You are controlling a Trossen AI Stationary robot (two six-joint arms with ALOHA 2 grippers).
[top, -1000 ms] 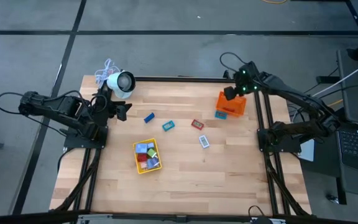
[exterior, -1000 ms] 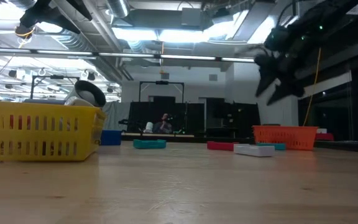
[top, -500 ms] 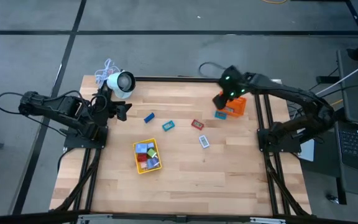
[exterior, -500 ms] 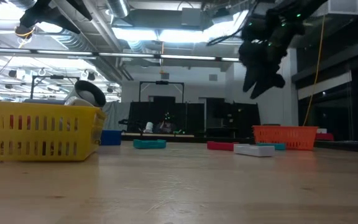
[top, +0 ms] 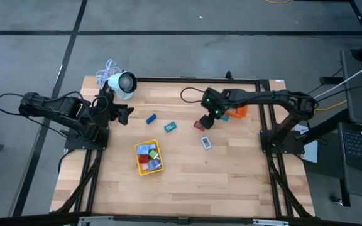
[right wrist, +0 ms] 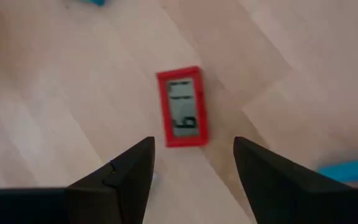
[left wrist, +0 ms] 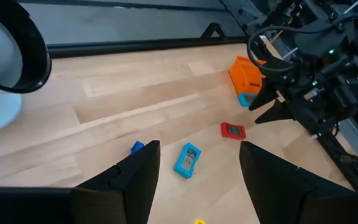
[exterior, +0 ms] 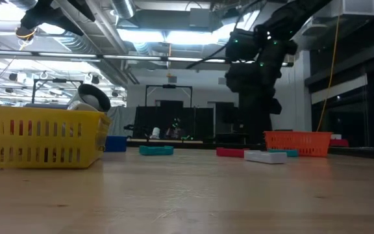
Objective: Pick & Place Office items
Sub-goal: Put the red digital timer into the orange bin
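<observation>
The office items are small blocky pieces. A red piece with a grey display [right wrist: 182, 106] lies flat on the table [top: 199, 125]. My right gripper [right wrist: 191, 168] hovers above it, open, one finger on either side in its wrist view, touching nothing [top: 206, 119]. A blue piece [top: 150, 118], a light blue piece [top: 170, 127], a whitish piece [top: 206, 143] and a teal piece [top: 222, 115] also lie on the wood. Several pieces sit in the yellow tray [top: 148, 157]. My left gripper [left wrist: 197, 180] waits open near the table's left edge [top: 121, 113].
An orange tray [top: 237, 110] stands just right of my right gripper, near the far right corner. A white round device with a cord [top: 122, 83] sits at the far left corner, beside my left arm. Bare wood lies toward the near edge [top: 187, 188].
My right gripper has swung from above the orange tray toward the table's left and near edge, coming down over the red piece. The pieces and the trays have stayed where they were.
</observation>
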